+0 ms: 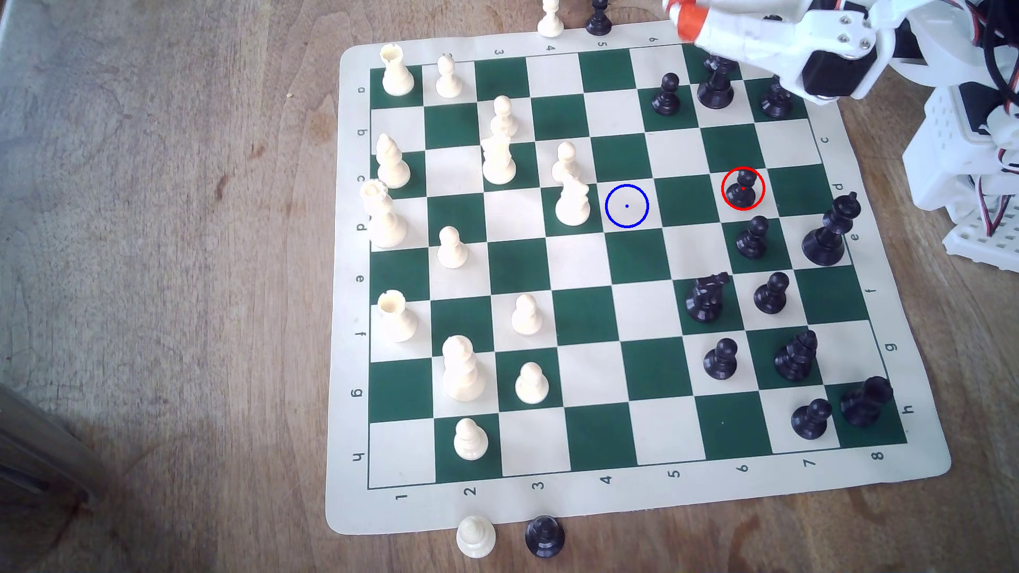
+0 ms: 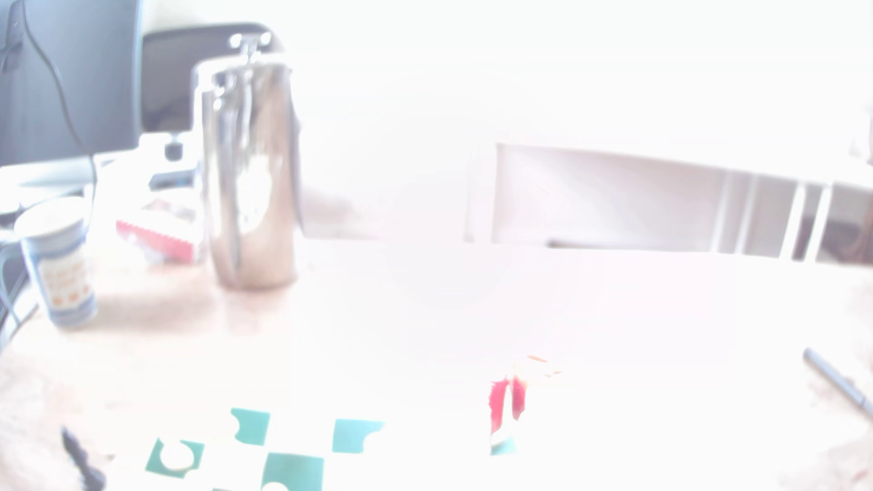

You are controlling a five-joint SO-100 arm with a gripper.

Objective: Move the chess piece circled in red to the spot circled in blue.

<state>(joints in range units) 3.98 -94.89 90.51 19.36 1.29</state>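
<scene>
Nearest you in the exterior view, a cream pawn [image 1: 475,536] and a black pawn [image 1: 544,535] are standing side by side on the wooden bench [image 1: 165,275], just off the edge of the chess mat [image 1: 606,504]. Further in, cream pieces are filling the exterior view's left half of the board and black pieces its right half. Mid-board, the blue-ringed square [image 1: 626,205] is lying bare, a cream one just right of a tall cream piece [image 1: 572,201]. Two squares to the exterior view's right on the same row, the black pawn in the red ring [image 1: 743,190] is standing upright on a cream square, with another black pawn [image 1: 752,238] just in front of it. At the far right corner your arm's gripper [image 1: 686,25] is hanging over the board's edge, well apart from the ringed pawn; its orange-tipped jaws are together. The wrist view is washing out to white, showing a metal flask [image 2: 250,174] and a mug [image 2: 59,264] beyond the board.
</scene>
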